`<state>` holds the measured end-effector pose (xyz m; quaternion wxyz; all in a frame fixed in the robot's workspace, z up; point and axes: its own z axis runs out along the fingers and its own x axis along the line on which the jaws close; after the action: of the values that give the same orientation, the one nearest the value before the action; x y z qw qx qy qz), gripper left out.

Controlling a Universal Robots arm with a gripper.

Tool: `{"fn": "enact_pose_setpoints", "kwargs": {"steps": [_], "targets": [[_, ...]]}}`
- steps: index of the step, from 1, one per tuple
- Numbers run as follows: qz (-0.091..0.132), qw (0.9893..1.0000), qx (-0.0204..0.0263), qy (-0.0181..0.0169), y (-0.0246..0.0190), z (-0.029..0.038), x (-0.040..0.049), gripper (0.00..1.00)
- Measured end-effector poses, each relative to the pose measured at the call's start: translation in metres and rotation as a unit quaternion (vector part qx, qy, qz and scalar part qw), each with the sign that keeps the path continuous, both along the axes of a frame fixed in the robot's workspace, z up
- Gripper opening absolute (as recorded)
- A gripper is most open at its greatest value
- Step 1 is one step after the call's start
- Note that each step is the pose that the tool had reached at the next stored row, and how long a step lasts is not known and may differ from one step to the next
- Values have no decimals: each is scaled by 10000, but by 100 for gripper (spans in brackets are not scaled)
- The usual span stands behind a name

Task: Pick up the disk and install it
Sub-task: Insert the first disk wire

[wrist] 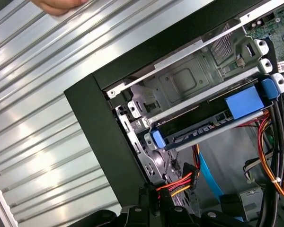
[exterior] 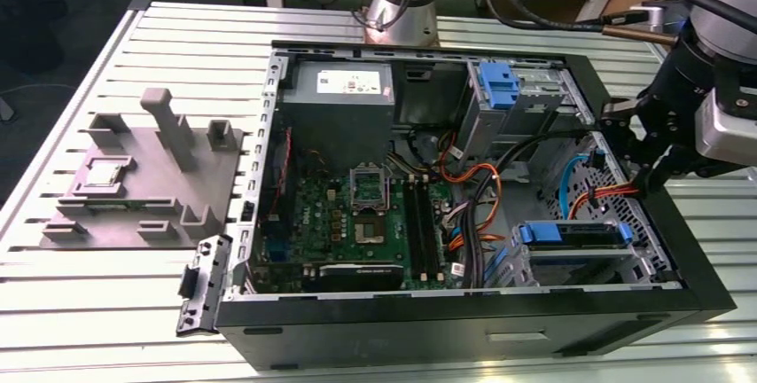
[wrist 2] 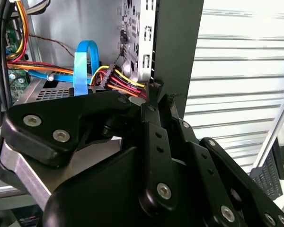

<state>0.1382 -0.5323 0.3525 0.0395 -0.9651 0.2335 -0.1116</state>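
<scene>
Exterior view: gripper hung at the right-hand wall of the open computer case, right of centre in the frame, above the orange cables. Its fingers were slightly open, as seen in the second wrist view. The disk sat in the drive cage at lower right, blue frame outward; in the first wrist view it lay right of centre.

Table: a light table made of long metal slats.
On it: an open black computer case and a grey plastic stand beside it.
</scene>
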Motion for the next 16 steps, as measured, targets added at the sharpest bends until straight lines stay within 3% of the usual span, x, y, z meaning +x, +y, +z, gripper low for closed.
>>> {"fn": "enact_pose_setpoints", "kwargs": {"steps": [4, 5, 10, 16], "targets": [[5, 10000, 1, -9, 0, 0, 0, 25], [9, 10000, 1, -9, 0, -1, -1, 31], [166, 9999, -6, -12, -2, -18, -6, 31], [262, 9996, -37, -61, -2, -39, -5, 30]]}}
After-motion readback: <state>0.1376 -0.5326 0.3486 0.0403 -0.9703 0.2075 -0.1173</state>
